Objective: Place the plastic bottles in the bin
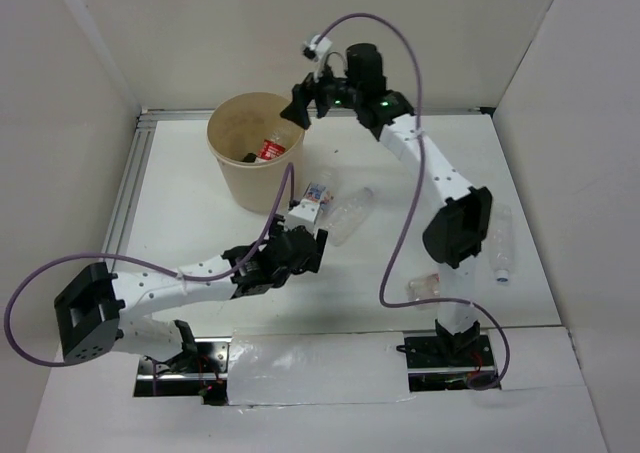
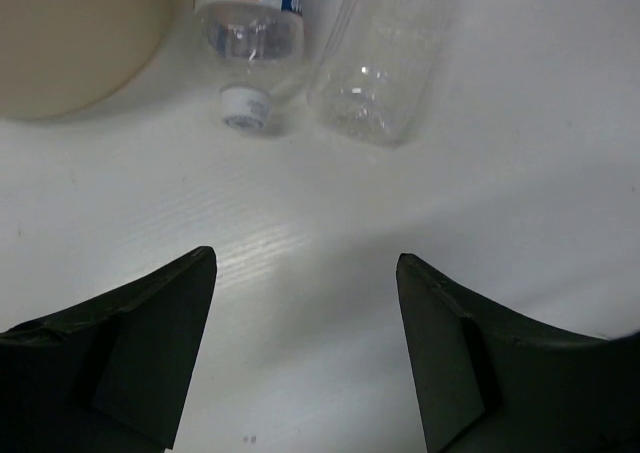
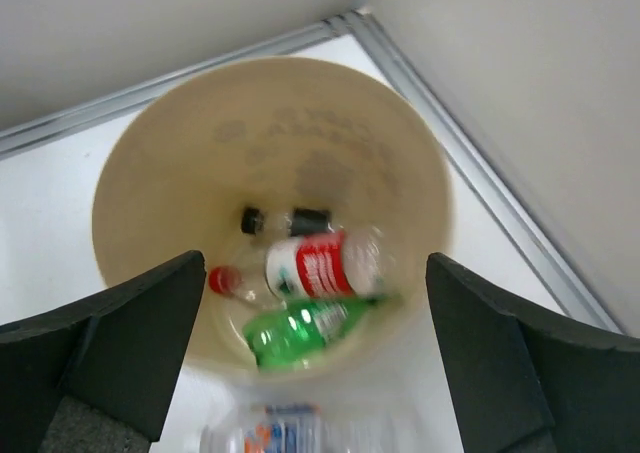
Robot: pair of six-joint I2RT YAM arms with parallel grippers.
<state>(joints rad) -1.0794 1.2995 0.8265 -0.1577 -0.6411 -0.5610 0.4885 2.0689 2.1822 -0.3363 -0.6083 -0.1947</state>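
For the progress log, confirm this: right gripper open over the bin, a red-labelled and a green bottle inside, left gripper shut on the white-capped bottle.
One point is wrong. The left gripper is open and empty; the left wrist view shows the white-capped bottle lying on the table ahead of it. The rest holds: right gripper open over the bin, red-labelled bottle and green bottle inside.

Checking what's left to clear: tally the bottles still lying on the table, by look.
Blue-and-orange-labelled bottle: 1
Clear bottles, no label readable: 3
Total: 4
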